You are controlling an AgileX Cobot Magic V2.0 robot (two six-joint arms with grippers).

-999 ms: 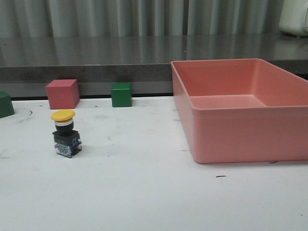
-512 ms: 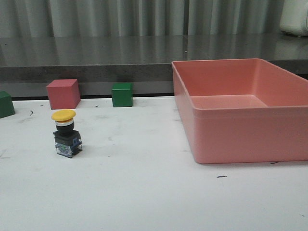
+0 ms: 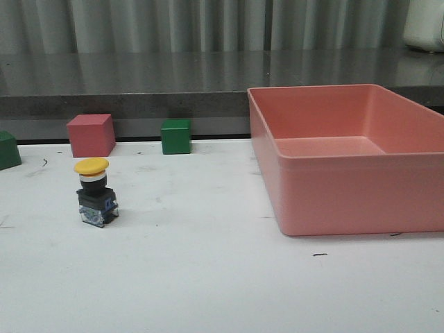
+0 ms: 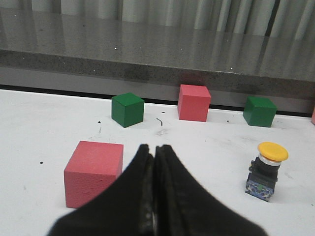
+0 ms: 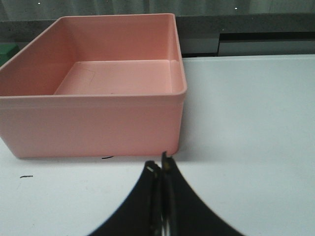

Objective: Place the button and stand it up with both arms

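The button [image 3: 95, 194] stands upright on the white table at the left, yellow cap on top, black body below. It also shows in the left wrist view [image 4: 266, 170], standing free. My left gripper [image 4: 154, 150] is shut and empty, well short of the button and beside a pink cube [image 4: 94, 172]. My right gripper [image 5: 160, 164] is shut and empty, just in front of the pink bin [image 5: 98, 123]. Neither arm shows in the front view.
A large pink bin [image 3: 347, 201] fills the right side. A pink cube [image 3: 90, 135], a green cube [image 3: 175, 137] and another green cube [image 3: 8, 150] stand along the back edge. A dark counter ledge runs behind the table.
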